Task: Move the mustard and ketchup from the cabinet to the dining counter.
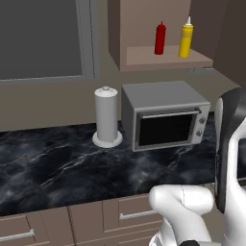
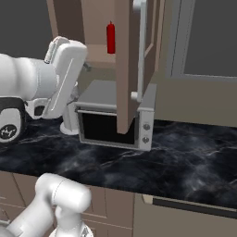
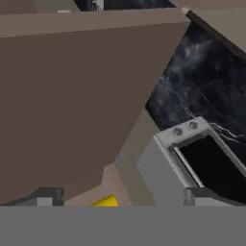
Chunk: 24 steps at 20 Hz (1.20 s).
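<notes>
The brown wall cabinet (image 1: 144,29) stands open, its door (image 2: 127,65) swung out with a grey bar handle. On its shelf the red ketchup (image 1: 160,38) stands upright to the left of the yellow mustard (image 1: 186,41). The ketchup (image 2: 110,38) also shows beside the door's edge. In the hand view my gripper (image 3: 126,198) is open, its fingertips (image 3: 45,197) wide apart. A sliver of the mustard (image 3: 106,202) shows low between them, below the cabinet's brown panel (image 3: 81,96). My arm (image 2: 65,78) reaches up towards the shelf. The dining counter is out of view.
A grey microwave (image 1: 166,115) sits on the black marble worktop (image 1: 57,163) right under the cabinet. A white paper towel roll (image 1: 106,117) stands to its left. Brown drawers (image 1: 48,226) run below, and a dark window (image 1: 38,38) fills the wall at left.
</notes>
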Tool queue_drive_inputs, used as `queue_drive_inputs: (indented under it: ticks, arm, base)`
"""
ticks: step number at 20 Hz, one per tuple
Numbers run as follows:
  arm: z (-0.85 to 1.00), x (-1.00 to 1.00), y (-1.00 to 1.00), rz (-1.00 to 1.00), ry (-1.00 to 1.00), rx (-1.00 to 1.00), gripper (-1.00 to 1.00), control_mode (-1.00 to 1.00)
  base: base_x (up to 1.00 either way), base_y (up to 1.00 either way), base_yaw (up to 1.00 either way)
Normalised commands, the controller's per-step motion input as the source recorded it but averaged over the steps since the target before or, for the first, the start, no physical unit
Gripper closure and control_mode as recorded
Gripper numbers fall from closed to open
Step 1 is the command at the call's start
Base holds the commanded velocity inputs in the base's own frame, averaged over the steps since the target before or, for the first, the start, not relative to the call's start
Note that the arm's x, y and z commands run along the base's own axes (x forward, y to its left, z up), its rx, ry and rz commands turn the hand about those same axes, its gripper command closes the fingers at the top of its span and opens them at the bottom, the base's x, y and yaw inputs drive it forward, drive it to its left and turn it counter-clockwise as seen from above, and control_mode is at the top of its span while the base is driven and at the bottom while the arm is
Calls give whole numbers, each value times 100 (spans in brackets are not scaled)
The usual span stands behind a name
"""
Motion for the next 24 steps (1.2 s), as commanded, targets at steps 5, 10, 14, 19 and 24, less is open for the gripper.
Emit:
queue_drive_inputs:
  ticks: [5, 10, 14, 19, 24]
  arm:
    - [25, -5, 35, 58, 39, -22, -100, -100]
    - [14, -3, 33, 53, 17, -45, -100, -100]
    - [2, 0, 30, 49, 6, -60, -100, -100]
    - [-1, 0, 23, 48, 1, -66, -100, -100]
    - [-3, 15, 2, 35, -7, -51, -100, -100]
  base:
    - [0, 0, 0]
    - [0, 0, 0]
    - [0, 0, 0]
    - [0, 0, 0]
    - [0, 0, 0]
